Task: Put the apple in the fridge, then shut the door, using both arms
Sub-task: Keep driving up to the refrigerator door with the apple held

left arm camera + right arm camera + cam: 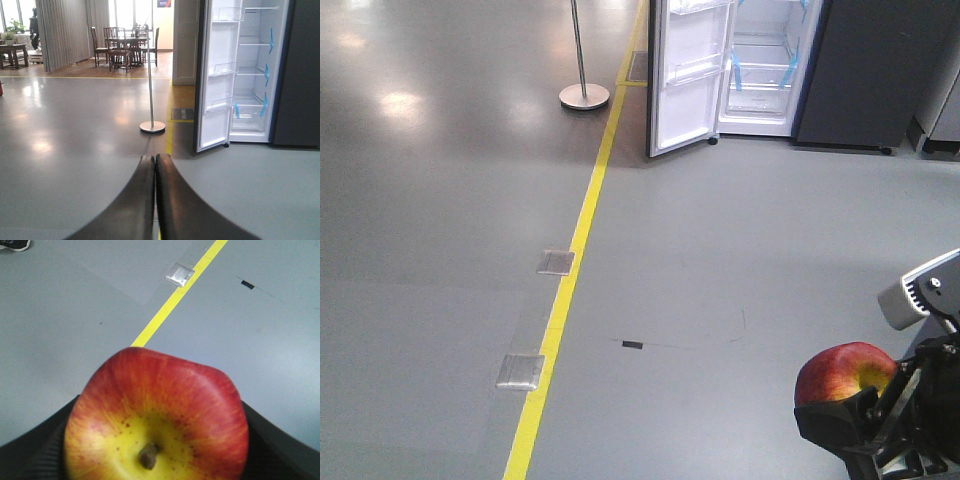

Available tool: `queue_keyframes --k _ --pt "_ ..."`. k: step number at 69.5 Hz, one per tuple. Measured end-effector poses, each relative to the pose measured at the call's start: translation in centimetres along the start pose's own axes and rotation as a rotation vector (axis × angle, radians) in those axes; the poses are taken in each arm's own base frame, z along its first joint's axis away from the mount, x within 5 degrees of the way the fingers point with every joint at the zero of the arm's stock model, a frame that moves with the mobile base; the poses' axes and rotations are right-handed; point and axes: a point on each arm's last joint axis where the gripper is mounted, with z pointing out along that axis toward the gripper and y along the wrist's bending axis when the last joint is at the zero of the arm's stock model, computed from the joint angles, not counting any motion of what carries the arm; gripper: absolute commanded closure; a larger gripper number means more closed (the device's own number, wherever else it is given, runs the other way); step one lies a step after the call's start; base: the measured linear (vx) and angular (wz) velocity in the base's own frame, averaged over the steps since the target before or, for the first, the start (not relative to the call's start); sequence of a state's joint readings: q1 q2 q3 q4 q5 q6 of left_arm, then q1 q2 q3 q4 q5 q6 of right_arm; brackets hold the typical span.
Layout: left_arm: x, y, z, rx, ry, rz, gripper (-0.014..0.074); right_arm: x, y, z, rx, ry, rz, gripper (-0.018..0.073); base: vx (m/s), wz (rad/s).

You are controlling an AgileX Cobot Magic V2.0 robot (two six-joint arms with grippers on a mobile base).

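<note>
My right gripper (855,400) is shut on the red and yellow apple (844,372) at the lower right of the front view. In the right wrist view the apple (160,420) fills the frame between the black fingers (30,455), stem toward the camera. My left gripper (154,159) is shut with nothing in it, and its fingers (142,200) touch near their tips. The fridge (775,65) stands far ahead at the top right, and its door (685,75) is swung wide open. The left wrist view also shows the fridge (255,75) and the door (217,85) ahead on the right.
A yellow floor line (575,260) runs from the near floor up to the fridge. A thin metal pole on a round base (583,95) stands left of the door. Metal floor plates (520,371) lie beside the line. Chairs and a table (122,45) stand far back.
</note>
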State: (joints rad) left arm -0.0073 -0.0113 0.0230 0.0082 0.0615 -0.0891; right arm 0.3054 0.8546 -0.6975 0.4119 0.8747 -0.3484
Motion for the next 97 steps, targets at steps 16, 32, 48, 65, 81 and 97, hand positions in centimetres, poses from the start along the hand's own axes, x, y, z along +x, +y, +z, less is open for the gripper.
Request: queue_keyframes --k 16,32,48,65,81,97 --pt "0.00 0.00 0.00 0.000 0.000 0.000 0.0603 0.00 0.00 0.00 0.000 0.000 0.000 0.0169 0.30 -0.02" --pt "0.00 0.00 0.00 0.000 0.000 0.000 0.0603 0.00 0.00 0.00 0.000 0.000 0.000 0.0169 0.30 -0.02" --pt "0.00 0.00 0.00 0.000 0.000 0.000 0.0603 0.00 0.00 0.00 0.000 0.000 0.000 0.0169 0.30 -0.08" --pt "0.00 0.00 0.00 0.000 0.000 0.000 0.0603 0.00 0.00 0.00 0.000 0.000 0.000 0.0169 0.30 -0.12" --pt "0.00 0.00 0.00 0.000 0.000 0.000 0.0603 0.00 0.00 0.00 0.000 0.000 0.000 0.0169 0.32 -0.10" --pt "0.00 0.00 0.00 0.000 0.000 0.000 0.0603 0.00 0.00 0.00 0.000 0.000 0.000 0.0169 0.32 -0.07"
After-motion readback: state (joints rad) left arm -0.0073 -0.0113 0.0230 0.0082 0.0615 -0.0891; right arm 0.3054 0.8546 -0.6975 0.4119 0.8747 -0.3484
